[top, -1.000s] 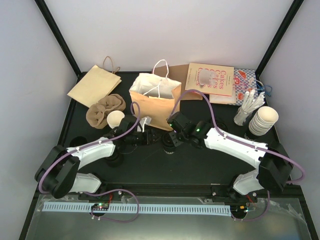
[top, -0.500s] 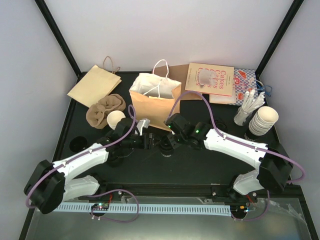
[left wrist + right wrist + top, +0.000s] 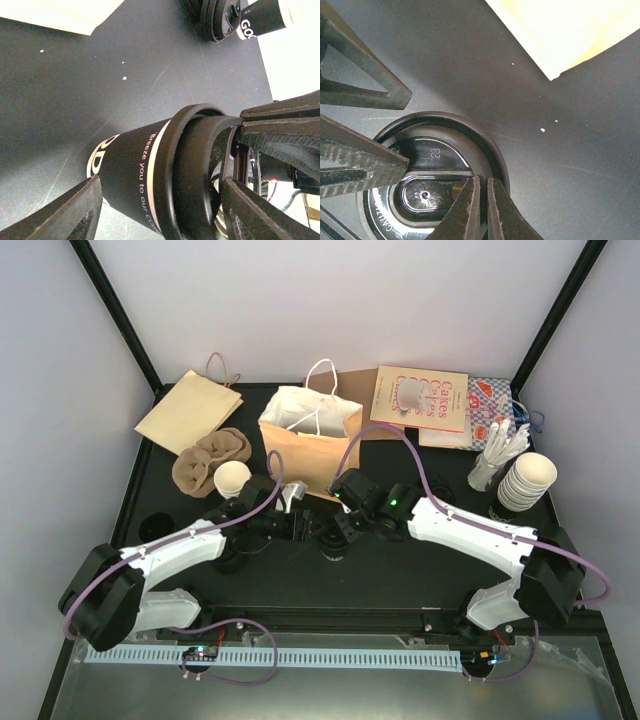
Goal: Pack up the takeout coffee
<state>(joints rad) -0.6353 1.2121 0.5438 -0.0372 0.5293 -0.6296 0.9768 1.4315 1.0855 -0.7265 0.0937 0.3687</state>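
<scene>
White left arm (image 3: 180, 550) reaches forward, jaws straddling cup (image 3: 130, 170).

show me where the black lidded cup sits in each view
top external: black lidded cup at centre, just in front of the tan paper bag.
left wrist: lower centre, side on, lid to the right.
right wrist: bottom left, lid seen from above.
shared landmark: the bag, top left, top right.

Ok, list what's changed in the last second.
The left gripper slid right to the cup and now straddles it, jaws open. The right gripper stayed shut on top of the lid. The bag and the rest have not moved.
</scene>
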